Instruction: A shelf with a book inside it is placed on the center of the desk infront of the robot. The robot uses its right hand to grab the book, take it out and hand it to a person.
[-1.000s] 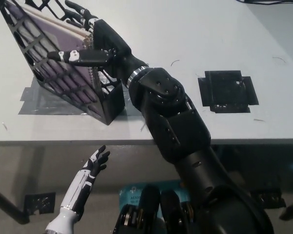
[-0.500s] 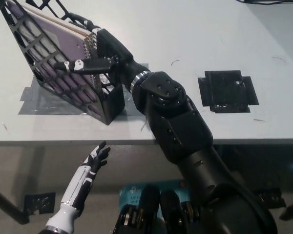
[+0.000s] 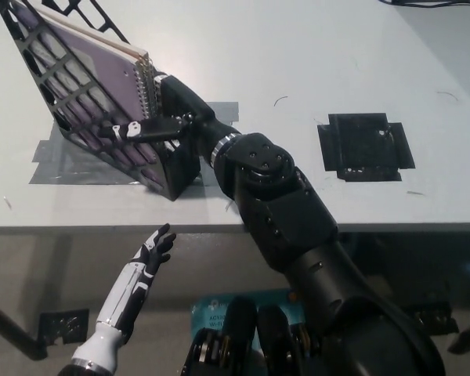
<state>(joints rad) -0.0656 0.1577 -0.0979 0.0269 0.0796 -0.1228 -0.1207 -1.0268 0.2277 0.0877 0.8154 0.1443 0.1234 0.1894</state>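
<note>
The right hand (image 3: 160, 117) had slid lower along the book (image 3: 102, 78) (spiral edge exposed) in the shelf (image 3: 176, 168), now grasping it for withdrawal.

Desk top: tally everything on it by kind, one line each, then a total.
Black mesh shelf: 1
Spiral-bound book in the shelf: 1
Grey tape patch under the shelf: 1
Black tape patch: 1
Total: 4
</note>
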